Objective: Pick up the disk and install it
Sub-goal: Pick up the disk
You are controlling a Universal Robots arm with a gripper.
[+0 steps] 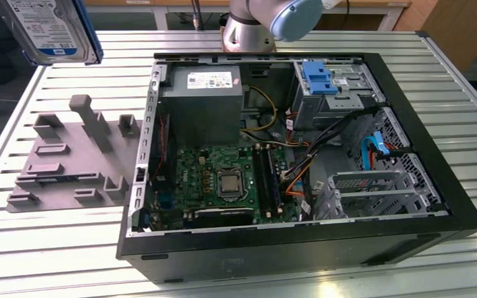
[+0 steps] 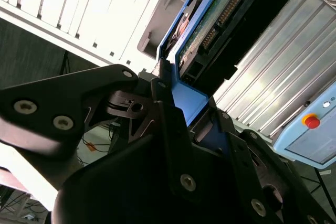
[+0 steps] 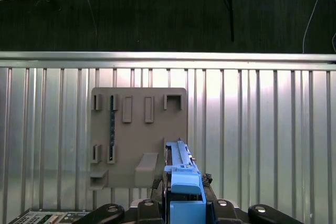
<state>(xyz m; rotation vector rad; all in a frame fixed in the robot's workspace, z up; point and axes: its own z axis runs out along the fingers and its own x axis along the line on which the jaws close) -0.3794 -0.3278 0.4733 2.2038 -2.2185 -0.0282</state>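
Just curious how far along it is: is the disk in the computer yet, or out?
Out. The gripper holds the disk in the air, clear of the open computer case.

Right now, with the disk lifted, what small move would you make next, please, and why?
Probably carry the disk toward the exterior view's right: the pincer holds it high above the fixture, and the open case lies that way.

Holder plate (image 1: 64, 155) on table (image 1: 72, 248), at exterior view's left of computer case (image 1: 288, 248); disk (image 1: 48, 28) aloft over plate.
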